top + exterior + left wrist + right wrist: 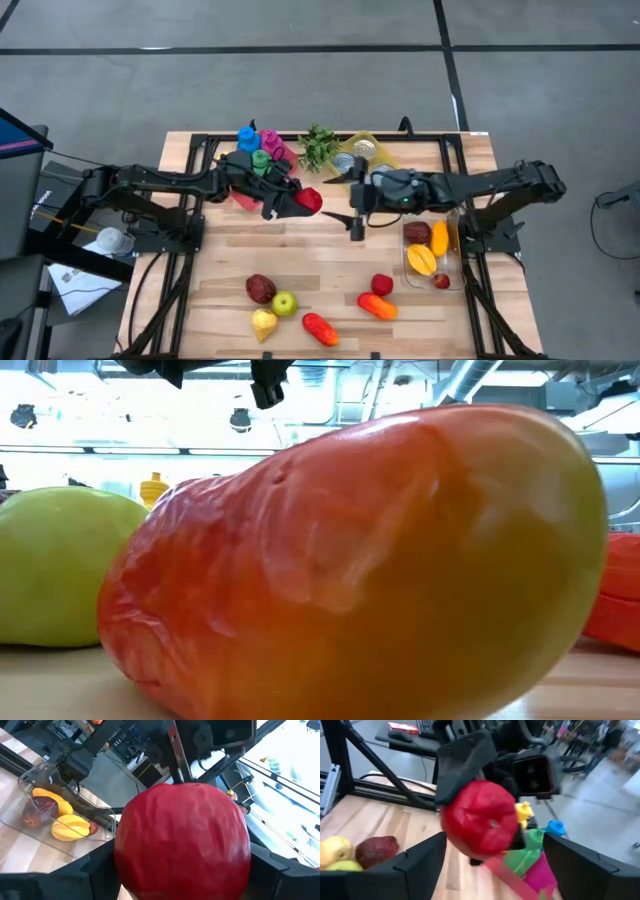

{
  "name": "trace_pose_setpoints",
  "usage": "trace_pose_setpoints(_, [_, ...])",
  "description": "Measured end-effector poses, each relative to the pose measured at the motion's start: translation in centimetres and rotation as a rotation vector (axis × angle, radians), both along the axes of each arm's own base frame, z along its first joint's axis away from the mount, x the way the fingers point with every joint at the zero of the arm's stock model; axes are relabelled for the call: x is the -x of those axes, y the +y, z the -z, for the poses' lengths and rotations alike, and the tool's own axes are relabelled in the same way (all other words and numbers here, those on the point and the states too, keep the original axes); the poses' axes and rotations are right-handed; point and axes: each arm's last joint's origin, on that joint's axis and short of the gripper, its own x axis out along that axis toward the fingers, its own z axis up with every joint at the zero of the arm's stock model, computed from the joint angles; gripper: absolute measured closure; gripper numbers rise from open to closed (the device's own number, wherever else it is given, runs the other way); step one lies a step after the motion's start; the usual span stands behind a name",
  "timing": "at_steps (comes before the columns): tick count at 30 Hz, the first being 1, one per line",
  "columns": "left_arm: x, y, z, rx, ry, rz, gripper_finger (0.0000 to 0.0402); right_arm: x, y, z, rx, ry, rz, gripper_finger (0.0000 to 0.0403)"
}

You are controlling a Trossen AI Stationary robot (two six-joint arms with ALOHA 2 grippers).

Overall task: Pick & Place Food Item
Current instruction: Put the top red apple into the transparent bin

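Note:
A red apple hangs in the air above the table's middle, held by my left gripper, which reaches in from the left. In the left wrist view the apple fills the space between the two fingers. My right gripper faces it from the right and is open. Its fingers spread wide just short of the apple and do not touch it. A clear container with several fruits sits on the table's right side. My left gripper pinches the red apple between its two fingers, one on each of its sides. The fingers come in level from the table's left. The apple is lifted clear of the table.
Loose fruits lie along the near edge: a dark red one, a green apple, a yellow one and red-orange ones. Coloured toys, a green plant and cans stand at the far edge. A mango-like fruit blocks the low view.

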Motion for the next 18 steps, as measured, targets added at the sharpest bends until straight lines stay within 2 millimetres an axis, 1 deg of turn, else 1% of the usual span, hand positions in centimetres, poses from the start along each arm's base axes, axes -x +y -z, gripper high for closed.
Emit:
trace_pose_setpoints(3, [0.0, 0.0, 0.0, 0.001, 0.001, 0.0, 0.0112, -1.2, 0.0, -0.3, -0.015, 0.016, 0.002, 0.0061])
trace_pose_setpoints(7, [0.0, 0.0, 0.0, 0.004, 0.003, 0.0, 0.0112, -2.3, 0.7, -0.8, 0.03, 0.079, -0.04, 0.0043])
trace_pose_setpoints(10, [0.0, 0.0, 0.0, 0.004, 0.003, 0.001, 0.0112, -3.3, 1.0, -1.0, 0.018, 0.106, -0.041, 0.0042])
trace_pose_setpoints(13, [0.0, -0.2, 0.0, 0.004, 0.002, 0.006, 0.0112, -4.1, 0.9, -1.3, 0.018, 0.111, -0.033, 0.0042])
trace_pose_setpoints(18, [0.0, -0.4, 0.0, 0.003, 0.001, 0.029, 0.0112, -5.8, 0.6, -0.3, 0.038, 0.148, -0.024, 0.0042])
